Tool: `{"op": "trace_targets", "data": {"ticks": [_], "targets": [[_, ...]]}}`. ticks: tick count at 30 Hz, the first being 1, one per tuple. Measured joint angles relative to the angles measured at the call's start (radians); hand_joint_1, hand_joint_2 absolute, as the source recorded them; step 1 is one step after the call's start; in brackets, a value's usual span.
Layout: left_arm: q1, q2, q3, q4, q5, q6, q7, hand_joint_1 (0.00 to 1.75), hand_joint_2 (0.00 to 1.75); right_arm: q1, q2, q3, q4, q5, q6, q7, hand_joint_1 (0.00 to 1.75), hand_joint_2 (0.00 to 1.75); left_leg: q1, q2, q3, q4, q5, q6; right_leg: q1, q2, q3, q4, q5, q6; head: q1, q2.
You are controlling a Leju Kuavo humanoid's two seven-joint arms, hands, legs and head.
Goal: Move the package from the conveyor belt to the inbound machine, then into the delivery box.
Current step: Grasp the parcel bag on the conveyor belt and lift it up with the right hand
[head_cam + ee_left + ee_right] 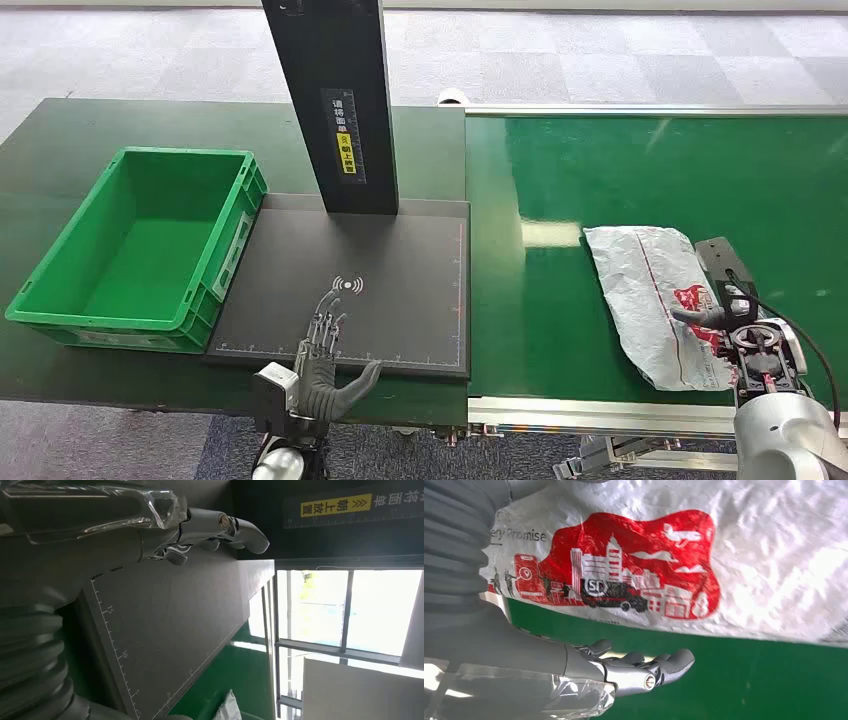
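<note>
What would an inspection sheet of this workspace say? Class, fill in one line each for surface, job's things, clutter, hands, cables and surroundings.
Surface: green conveyor belt beside dark green table.
Job's things: white package with red print lies on belt; inbound machine pad bare; green delivery box empty.
Clutter: nothing seen.
Hands: left hand open over pad's near edge; right hand over package, grip unclear.
Cables: black cable at right wrist.
Surroundings: grey tiled floor.
</note>
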Motion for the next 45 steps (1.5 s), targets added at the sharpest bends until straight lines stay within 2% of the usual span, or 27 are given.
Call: {"op": "trace_targets", "data": {"ticks": [4, 8, 9, 12, 13, 18, 28, 32, 35, 39, 41, 43, 45], "targets": [[-0.004, 0.0, 0.0, 0.007, 0.0, 0.0, 0.0, 0.0, 1.75, -0.002, 0.0, 0.012, 0.017, 0.01, 0.006, 0.012, 0.0, 1.75, 0.0, 0.0, 0.0, 0.0, 0.0, 0.0, 0.0, 0.0, 0.0, 0.0, 0.0, 0.0, 0.0, 0.0], [-0.006, 0.002, -0.001, 0.016, -0.001, 0.004, 0.0, 0.0, 1.75, -0.003, -0.002, 0.038, 0.031, 0.06, 0.053, 0.069, 0.0, 1.75, 0.0, 0.0, 0.0, 0.0, 0.0, 0.0, 0.0, 0.0, 0.0, 0.0, 0.0, 0.0, 0.0, 0.0], [-0.006, 0.003, -0.003, 0.018, -0.006, 0.008, 0.0, 0.0, 1.75, -0.002, -0.003, 0.046, 0.034, 0.076, 0.068, 0.085, 0.37, 1.75, 0.0, 0.0, 0.0, 0.0, 0.0, 0.0, 0.0, 0.0, 0.0, 0.0, 0.0, 0.0, 0.0, 0.0], [-0.013, 0.006, -0.012, 0.028, -0.018, 0.016, 0.0, 0.0, 1.75, -0.001, -0.009, 0.072, 0.041, 0.113, 0.106, 0.115, 1.68, 1.75, 0.0, 0.0, 0.0, 0.0, 0.0, 0.0, 0.0, 0.0, 0.0, 0.0, 0.0, 0.0, 0.0, 0.0], [-0.017, 0.006, -0.014, 0.032, -0.018, 0.017, 0.0, 0.0, 1.75, 0.0, -0.01, 0.079, 0.043, 0.119, 0.113, 0.115, 1.75, 1.75, 0.0, 0.0, 0.0, 0.0, 0.0, 0.0, 0.0, 0.0, 0.0, 0.0, 0.0, 0.0, 0.0, 0.0], [-0.019, 0.014, -0.019, 0.037, -0.013, 0.029, 0.0, 0.0, 1.75, -0.001, -0.008, 0.089, 0.047, 0.107, 0.082, 0.069, 1.75, 1.75, 0.0, 0.0, 0.0, 0.0, 0.0, 0.0, 0.0, 0.0, 0.0, 0.0, 0.0, 0.0, 0.0, 0.0], [-0.009, 0.024, -0.023, 0.026, -0.011, 0.033, 0.0, 0.0, 1.75, -0.004, -0.006, 0.089, 0.048, 0.1, 0.079, 0.058, 1.75, 1.75, 0.0, 0.0, 0.0, 0.0, 0.0, 0.0, 0.0, 0.0, 0.0, 0.0, 0.0, 0.0, 0.0, 0.0], [-0.007, 0.026, -0.023, 0.023, -0.006, 0.045, 0.0, 0.0, 1.75, -0.006, -0.002, 0.089, 0.048, 0.081, 0.07, 0.02, 1.75, 1.75, 0.0, 0.0, 0.0, 0.0, 0.0, 0.0, 0.0, 0.0, 0.0, 0.0, 0.0, 0.0, 0.0, 0.0], [0.003, 0.031, -0.022, 0.002, 0.001, 0.064, 0.0, 0.0, 1.75, -0.014, 0.014, 0.081, 0.045, 0.044, 0.046, -0.104, 1.75, 1.75, 0.0, 0.0, -0.001, 0.0, 0.0, 0.0, 0.0, 0.0, 0.0, 0.0, 0.0, 0.0, 0.0, 0.0], [0.037, 0.042, -0.009, -0.078, -0.004, 0.099, 0.0, 0.0, 1.75, -0.035, 0.075, 0.076, -0.012, -0.004, -0.05, -0.45, 1.75, 1.75, 0.001, 0.002, -0.001, 0.0, 0.001, 0.0, 0.001, 0.001, -0.001, 0.001, 0.001, 0.0, 0.0, 0.0], [0.056, 0.052, 0.004, -0.151, -0.02, 0.116, 0.0, 0.0, 1.75, -0.027, 0.126, 0.09, -0.112, -0.048, -0.089, -0.572, 1.75, 1.75, 0.002, 0.001, 0.0, 0.0, 0.001, 0.0, 0.002, 0.001, -0.001, 0.001, 0.0, 0.0, 0.0, 0.0], [0.067, 0.065, 0.021, -0.235, -0.038, 0.133, 0.0, 0.0, 1.75, 0.018, 0.178, 0.127, -0.278, -0.116, -0.102, -0.601, 1.75, 1.75, 0.003, -0.002, -0.001, 0.0, 0.001, 0.0, 0.003, -0.001, -0.001, 0.001, 0.0, -0.001, 0.0, 0.0], [0.069, 0.077, 0.04, -0.319, -0.051, 0.149, -0.001, 0.0, 1.75, 0.087, 0.218, 0.186, -0.472, -0.183, -0.106, -0.573, 1.75, 1.75, 0.004, -0.003, -0.001, 0.0, 0.001, 0.0, 0.004, -0.003, -0.001, 0.001, -0.001, -0.001, 0.0, 0.0]]}}
